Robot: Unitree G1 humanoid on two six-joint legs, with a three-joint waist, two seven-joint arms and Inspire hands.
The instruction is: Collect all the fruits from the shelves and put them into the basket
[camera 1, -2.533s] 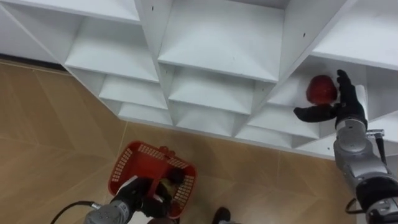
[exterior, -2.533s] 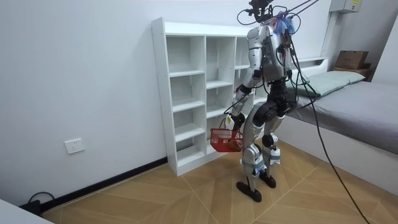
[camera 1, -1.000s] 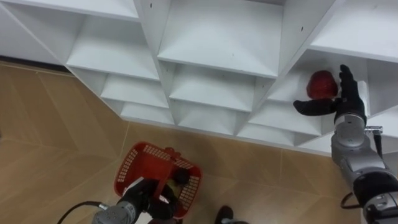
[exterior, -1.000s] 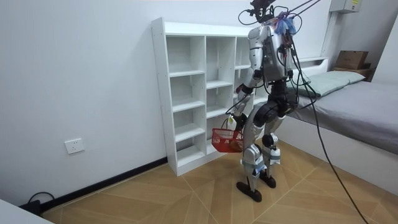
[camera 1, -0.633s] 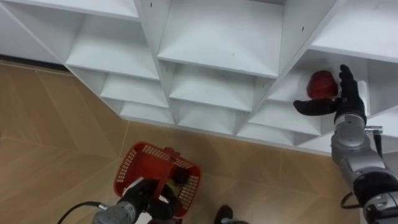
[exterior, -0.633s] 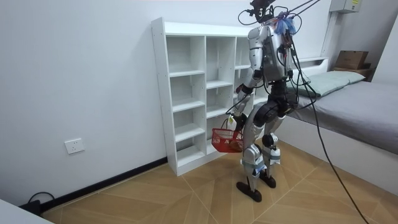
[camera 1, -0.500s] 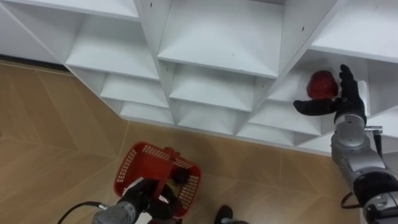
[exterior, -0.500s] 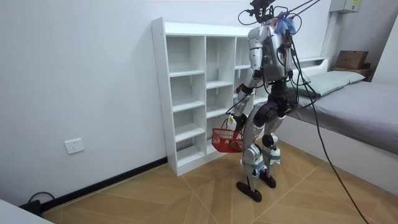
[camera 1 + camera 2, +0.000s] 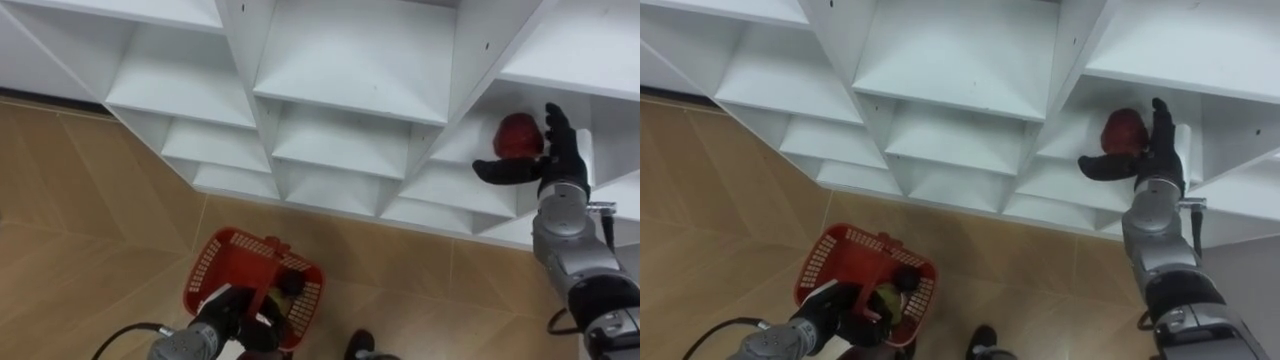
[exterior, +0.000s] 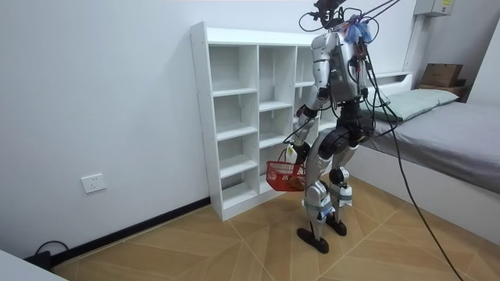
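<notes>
A red apple lies in a compartment at the right of the white closet. My right hand is open beside it, fingers straight up along its right side and thumb stretched out below it. Low at the left, my left hand is shut on the handle of a red basket that hangs above the wooden floor. A dark fruit and a yellowish one lie in the basket. In the room view I stand upright facing the closet, with the basket at knee height.
The other closet compartments in view hold nothing. A bed stands at the room view's right, close behind me. Open wooden floor stretches toward the room view's left.
The whole picture has shifted slightly since the oldest frame. The basket has swung a little to the right under my left hand. My right hand stays at the apple.
</notes>
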